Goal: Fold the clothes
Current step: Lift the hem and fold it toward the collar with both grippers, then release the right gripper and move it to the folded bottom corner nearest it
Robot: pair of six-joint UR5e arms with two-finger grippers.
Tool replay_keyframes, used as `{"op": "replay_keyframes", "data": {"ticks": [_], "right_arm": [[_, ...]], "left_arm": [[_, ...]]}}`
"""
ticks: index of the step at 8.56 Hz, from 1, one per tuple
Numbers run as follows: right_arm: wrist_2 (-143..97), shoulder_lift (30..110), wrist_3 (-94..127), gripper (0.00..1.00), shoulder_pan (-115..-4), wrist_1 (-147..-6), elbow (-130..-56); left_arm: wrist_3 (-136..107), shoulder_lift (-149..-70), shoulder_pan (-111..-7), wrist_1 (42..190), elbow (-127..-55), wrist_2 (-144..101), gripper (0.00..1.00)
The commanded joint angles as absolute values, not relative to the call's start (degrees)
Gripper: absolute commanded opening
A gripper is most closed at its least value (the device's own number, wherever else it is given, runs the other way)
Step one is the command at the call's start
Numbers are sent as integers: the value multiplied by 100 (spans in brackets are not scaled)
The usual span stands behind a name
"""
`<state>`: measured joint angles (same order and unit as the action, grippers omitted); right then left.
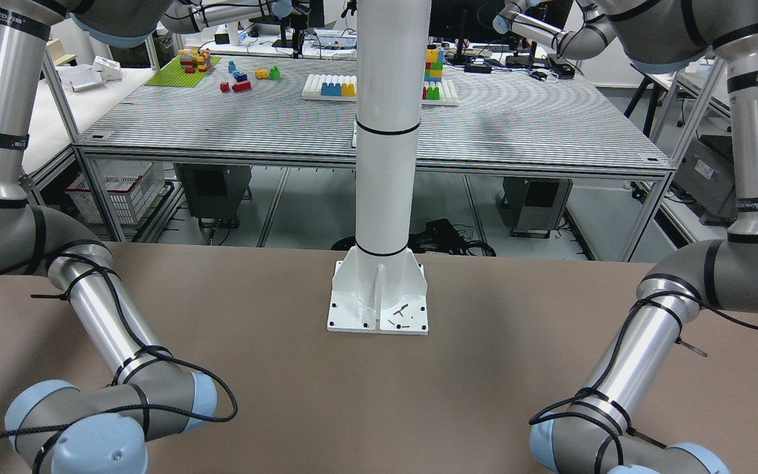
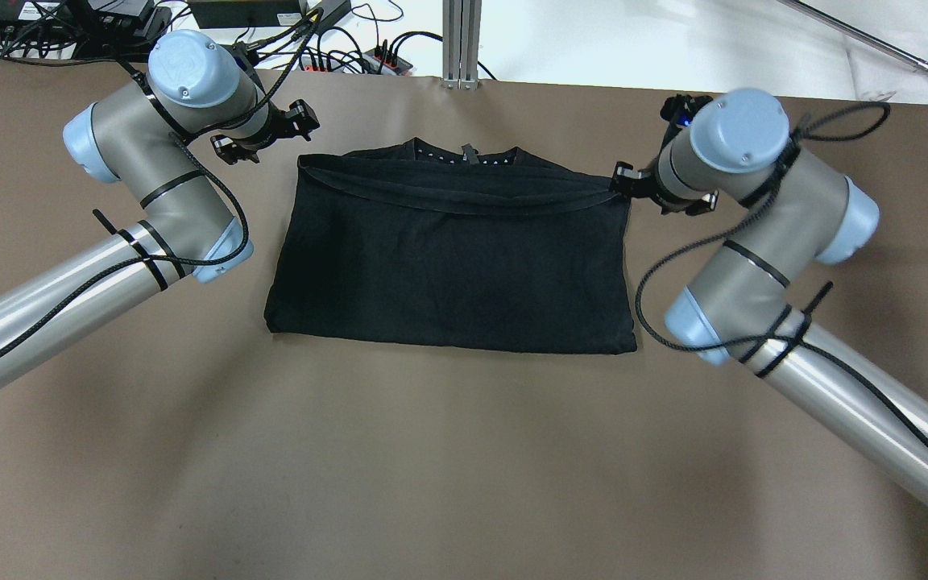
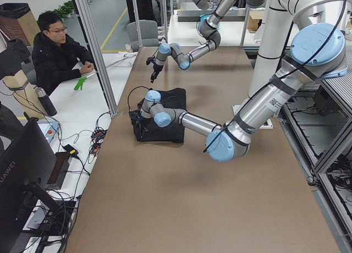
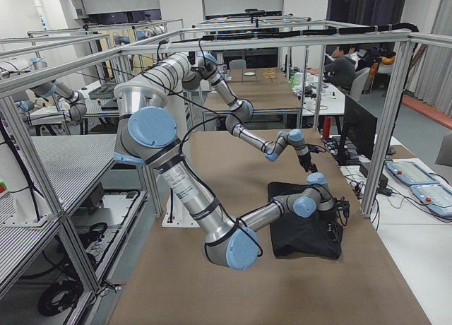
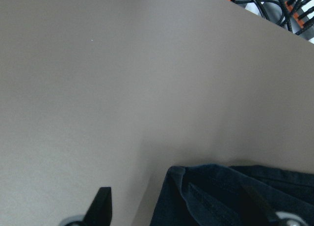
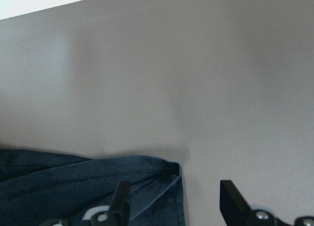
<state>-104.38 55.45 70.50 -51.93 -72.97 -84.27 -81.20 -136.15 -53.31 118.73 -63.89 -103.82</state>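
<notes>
**Both grippers spread at the garment's far corners**

The black garment (image 2: 448, 266) lies flat on the brown desk (image 2: 464, 467), folded into a rough rectangle at mid-desk, toward the far edge. Its neckline, with a row of white dots (image 2: 432, 157), is on the far side, and a hemmed edge (image 2: 464, 201) sags across just below it.

The left gripper (image 5: 179, 205) is at the far-left corner with its jaws spread. One jaw is over bare desk, the other over fabric.

The right gripper (image 6: 177, 200) is at the far-right corner, also spread, one jaw over the hem and one over bare desk.

Neither is pinching cloth. Neither touches the fabric.
</notes>
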Motion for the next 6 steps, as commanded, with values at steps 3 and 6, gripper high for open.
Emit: {"op": "replay_keyframes", "data": {"ticks": [3, 6], "right_arm": [[-10399, 7380, 8251, 75, -3852, -6245, -9896], [-10354, 7436, 8271, 71, -3700, -5994, -9677]], "left_arm": [[-8156, -13605, -5335, 11874, -6407, -10389, 93], [-8174, -13605, -5335, 11865, -6407, -10371, 93]]}}
